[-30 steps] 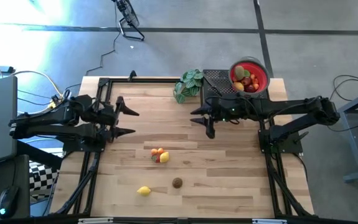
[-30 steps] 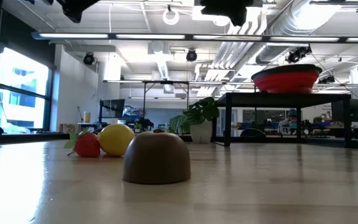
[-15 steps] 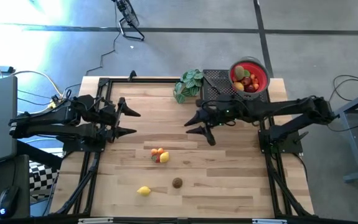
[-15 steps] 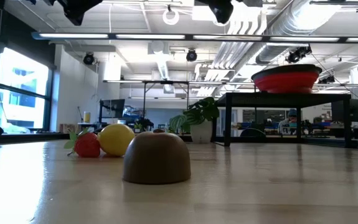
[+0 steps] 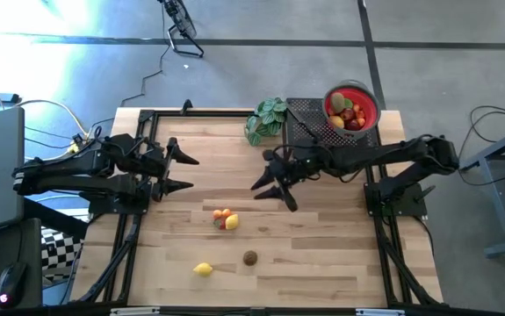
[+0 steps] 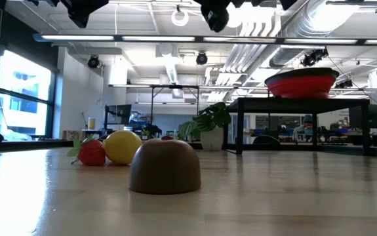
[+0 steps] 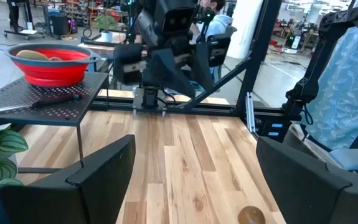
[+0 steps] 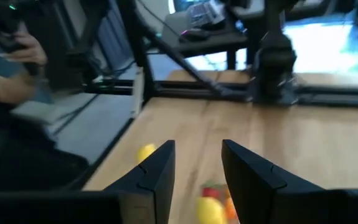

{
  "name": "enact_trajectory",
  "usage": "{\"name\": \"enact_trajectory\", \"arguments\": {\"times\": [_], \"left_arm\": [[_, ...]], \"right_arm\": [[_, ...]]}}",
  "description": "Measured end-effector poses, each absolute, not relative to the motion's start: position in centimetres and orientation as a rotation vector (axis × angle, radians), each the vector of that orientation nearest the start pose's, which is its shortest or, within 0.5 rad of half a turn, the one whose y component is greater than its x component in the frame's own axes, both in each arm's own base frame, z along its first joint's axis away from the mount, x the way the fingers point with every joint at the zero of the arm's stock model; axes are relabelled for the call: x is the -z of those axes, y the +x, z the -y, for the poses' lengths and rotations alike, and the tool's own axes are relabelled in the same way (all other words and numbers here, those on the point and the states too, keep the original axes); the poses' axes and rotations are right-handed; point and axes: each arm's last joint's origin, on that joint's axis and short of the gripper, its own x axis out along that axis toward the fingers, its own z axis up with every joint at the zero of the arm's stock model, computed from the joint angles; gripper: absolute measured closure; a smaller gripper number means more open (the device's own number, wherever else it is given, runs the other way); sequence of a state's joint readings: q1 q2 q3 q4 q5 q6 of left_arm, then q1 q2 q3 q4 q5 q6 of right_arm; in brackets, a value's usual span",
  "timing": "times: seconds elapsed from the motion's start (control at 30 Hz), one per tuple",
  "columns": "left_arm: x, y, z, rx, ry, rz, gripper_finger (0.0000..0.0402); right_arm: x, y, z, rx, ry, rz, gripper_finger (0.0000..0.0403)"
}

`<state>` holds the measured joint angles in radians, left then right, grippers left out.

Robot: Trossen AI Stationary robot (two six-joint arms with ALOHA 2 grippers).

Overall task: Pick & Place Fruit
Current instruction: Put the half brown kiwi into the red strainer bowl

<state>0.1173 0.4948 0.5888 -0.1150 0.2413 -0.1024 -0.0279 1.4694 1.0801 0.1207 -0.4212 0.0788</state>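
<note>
Six fruit are seen loose on the worktop (image 5: 322, 263): a cluster of four (image 5: 225, 219) at mid-board, a lemon (image 5: 203, 269) and a brown fruit (image 5: 250, 258) near the front edge. The right gripper (image 5: 271, 195), fingers parted and empty, is held over open wood behind the cluster. The left gripper (image 5: 178, 173), spread wide, is parked at the left edge. More fruit is held in the red bowl (image 5: 369, 98) at the back right corner.

No text, label, brand, number or sign can be read in any of the views.
</note>
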Motion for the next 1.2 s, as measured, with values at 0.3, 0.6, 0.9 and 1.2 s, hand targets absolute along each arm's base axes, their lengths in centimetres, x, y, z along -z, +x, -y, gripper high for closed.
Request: {"name": "enact_trajectory", "arguments": {"times": [0.3,0.6,0.9,1.2], "left_arm": [[-31.0,12.2,-0.7,0.123,-0.114,-0.028,0.0075],[-31.1,12.2,-0.8,0.118,-0.177,-0.018,0.0075],[-31.1,12.2,-0.8,0.113,-0.217,-0.024,0.0075],[-31.0,12.2,-0.8,0.106,-0.217,-0.024,0.0075]], "right_arm": [[-30.2,33.4,-2.9,-0.388,0.229,-0.31,0.0278],[-29.7,33.0,-6.2,-0.123,0.149,-0.335,0.0278],[-31.9,32.3,-9.2,0.006,0.15,-0.372,0.0289],[-35.0,31.5,-12.0,0.042,0.159,-0.296,0.0336]]}}
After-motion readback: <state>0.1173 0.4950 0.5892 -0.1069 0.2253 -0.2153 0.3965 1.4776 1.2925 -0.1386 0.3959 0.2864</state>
